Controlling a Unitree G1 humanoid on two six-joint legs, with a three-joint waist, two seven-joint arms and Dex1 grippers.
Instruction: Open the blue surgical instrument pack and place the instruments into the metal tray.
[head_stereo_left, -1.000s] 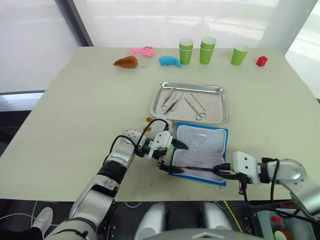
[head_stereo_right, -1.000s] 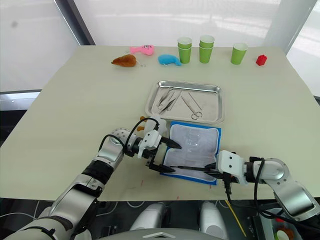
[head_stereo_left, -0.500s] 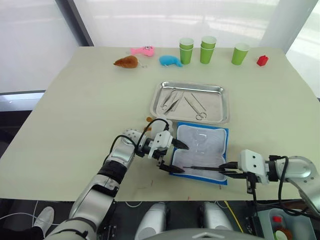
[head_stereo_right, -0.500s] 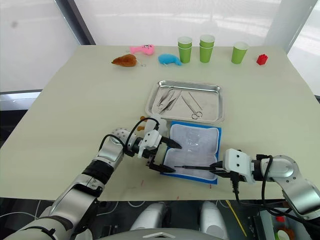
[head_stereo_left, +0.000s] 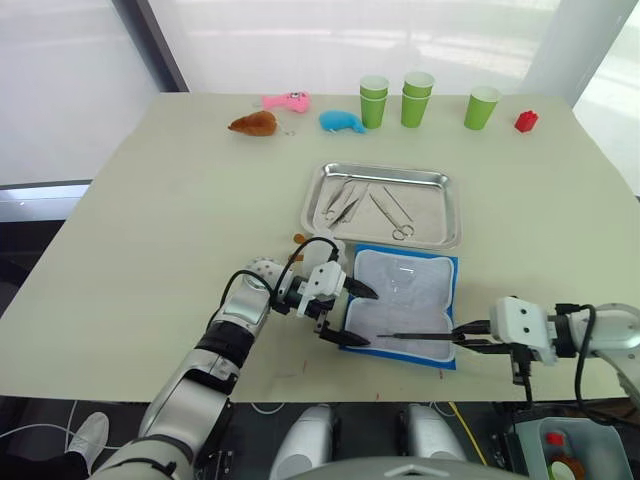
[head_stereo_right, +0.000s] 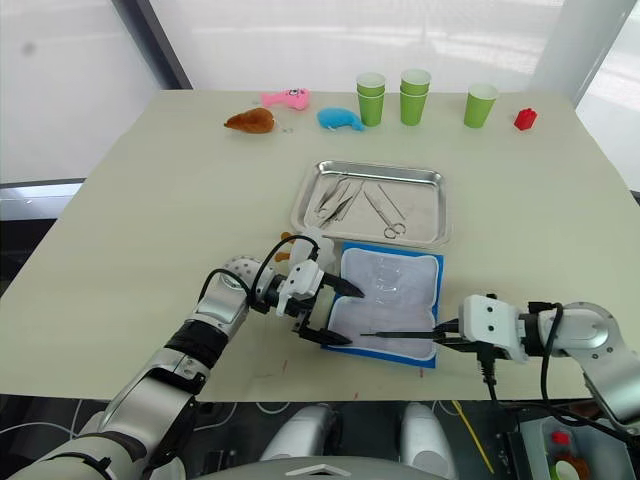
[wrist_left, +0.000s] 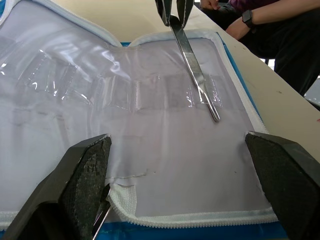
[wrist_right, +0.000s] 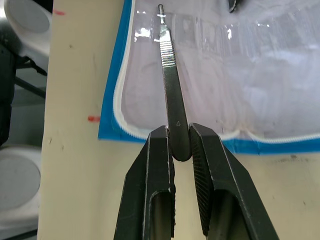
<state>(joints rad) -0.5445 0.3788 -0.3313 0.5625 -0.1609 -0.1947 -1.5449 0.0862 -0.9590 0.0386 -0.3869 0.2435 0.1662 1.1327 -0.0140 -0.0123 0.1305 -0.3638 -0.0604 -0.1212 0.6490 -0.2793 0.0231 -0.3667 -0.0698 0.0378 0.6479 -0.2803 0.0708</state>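
**Last tool nearly out of the pack**

You have the pack (head_stereo_left: 405, 305) lying open near the table's front edge, lining up, just in front of the tray (head_stereo_left: 434, 181). Several instruments (head_stereo_left: 368, 204) already lie in the tray. Your right gripper (wrist_right: 181, 146) is clenched on the end of one flat tool (wrist_right: 170, 85), whose tip reaches over the lining by the pack's front edge. Your left gripper (head_stereo_left: 345, 314) is spread wide at the pack's left edge, grasping nothing. The pockets look empty otherwise, so carrying this piece to the tray seems to be what remains.
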